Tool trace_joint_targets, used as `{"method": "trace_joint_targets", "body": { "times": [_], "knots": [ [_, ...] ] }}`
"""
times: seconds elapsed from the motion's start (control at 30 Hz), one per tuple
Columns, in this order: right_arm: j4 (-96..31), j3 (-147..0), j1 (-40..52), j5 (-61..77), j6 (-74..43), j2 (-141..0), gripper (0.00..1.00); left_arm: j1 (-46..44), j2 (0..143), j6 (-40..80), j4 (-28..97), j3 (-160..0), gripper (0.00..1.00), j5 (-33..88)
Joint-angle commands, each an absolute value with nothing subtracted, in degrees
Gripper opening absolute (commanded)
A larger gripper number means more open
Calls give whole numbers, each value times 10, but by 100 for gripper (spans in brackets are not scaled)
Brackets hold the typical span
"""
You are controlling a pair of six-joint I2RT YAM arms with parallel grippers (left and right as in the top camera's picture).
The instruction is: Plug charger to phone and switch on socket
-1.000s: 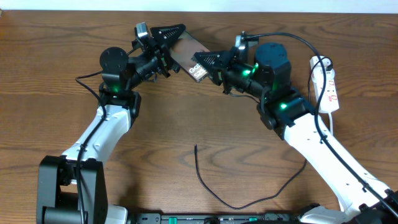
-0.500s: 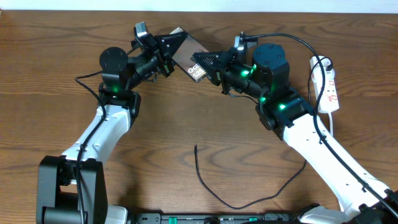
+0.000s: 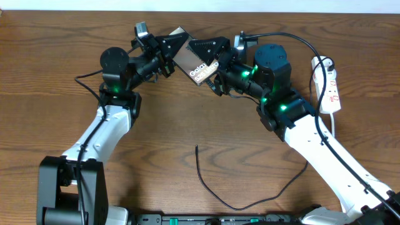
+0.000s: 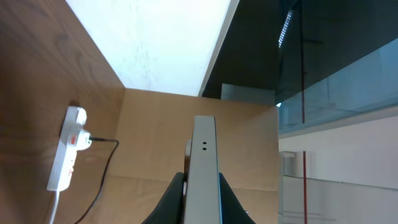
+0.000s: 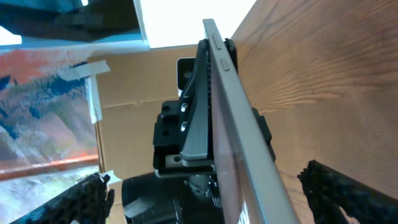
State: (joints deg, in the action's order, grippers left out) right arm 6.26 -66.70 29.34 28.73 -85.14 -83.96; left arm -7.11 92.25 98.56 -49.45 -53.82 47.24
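Observation:
The phone (image 3: 192, 61) is held above the far middle of the table, its white lettering facing up. My left gripper (image 3: 172, 47) is shut on its far end. In the left wrist view the phone's thin edge (image 4: 204, 162) stands between the two dark fingers (image 4: 178, 198). My right gripper (image 3: 210, 62) is open around the phone's near end, and its fingers (image 5: 84, 200) stand wide on either side of the phone (image 5: 239, 118). The charger (image 3: 215, 194) lies loose on the table near the front, tip up. The socket (image 3: 328, 84) lies at the far right.
A black plug and lead (image 4: 93, 140) sit in the white socket (image 4: 67, 149), whose white lead runs along the right arm. The left arm's base (image 3: 69, 187) stands at the front left. A white panel (image 4: 155, 137) backs the table.
My left gripper closed on the phone's far end. My right gripper then opened and let go of the near end. The phone tilted, and its lettering shows more.

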Motion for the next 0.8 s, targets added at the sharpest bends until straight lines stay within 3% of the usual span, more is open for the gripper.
{"method": "trace_joint_targets", "body": {
  "times": [0.0, 0.33, 0.63, 0.77],
  "knots": [
    [63, -678, 284, 306, -799, -835, 99, -46, 913, 950, -503, -544, 7, 475],
    [5, -678, 225, 415, -633, -835, 99, 77, 913, 900, -503, -544, 7, 594],
    [-215, -678, 224, 376, -441, -835, 99, 152, 913, 888, -503, -544, 7, 729],
    [-352, -678, 247, 282, -379, -835, 99, 157, 913, 866, -503, -544, 7, 763]
  ]
}}
